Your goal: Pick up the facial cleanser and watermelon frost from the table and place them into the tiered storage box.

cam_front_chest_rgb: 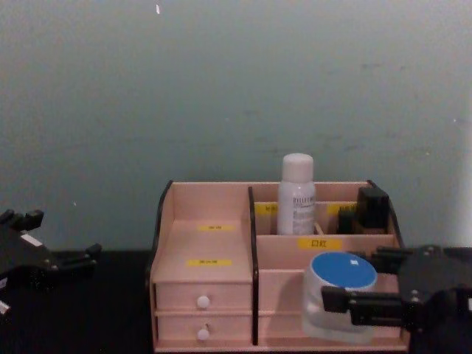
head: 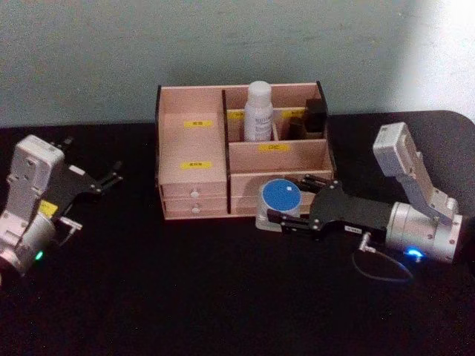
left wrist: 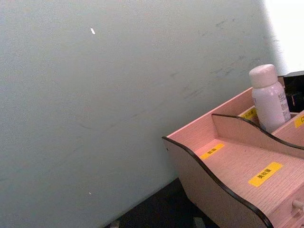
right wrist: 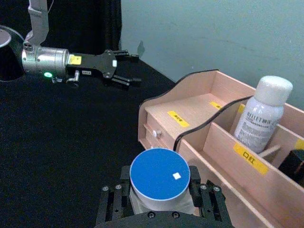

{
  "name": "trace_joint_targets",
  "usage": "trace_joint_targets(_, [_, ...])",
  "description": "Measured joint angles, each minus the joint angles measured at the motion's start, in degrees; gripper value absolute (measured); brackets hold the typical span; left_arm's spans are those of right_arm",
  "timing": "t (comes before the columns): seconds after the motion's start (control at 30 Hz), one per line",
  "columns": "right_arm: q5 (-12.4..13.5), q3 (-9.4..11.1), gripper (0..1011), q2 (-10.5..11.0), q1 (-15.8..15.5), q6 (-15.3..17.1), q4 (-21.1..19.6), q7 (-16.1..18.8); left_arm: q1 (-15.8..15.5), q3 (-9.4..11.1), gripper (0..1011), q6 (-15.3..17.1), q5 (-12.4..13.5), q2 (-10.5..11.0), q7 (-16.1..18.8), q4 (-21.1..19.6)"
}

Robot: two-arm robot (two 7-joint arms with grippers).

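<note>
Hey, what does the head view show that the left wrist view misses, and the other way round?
Head view: the right gripper closed on the watermelon frost in front of the tiered storage box, and the open left gripper off to the box's left. Left wrist view: the outer face of the box's left side wall. Both: the box's yellow labels, and the facial cleanser standing in a rear compartment.
</note>
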Motion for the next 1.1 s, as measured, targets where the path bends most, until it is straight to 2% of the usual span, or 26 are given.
trace_joint_targets(1.1, [-0.6, -4.5, 732, -5.7, 8.9, -2.2, 7.4, 2.9, 0.0, 0.0, 1001, 0.0, 0.0, 0.0, 0.0, 0.0])
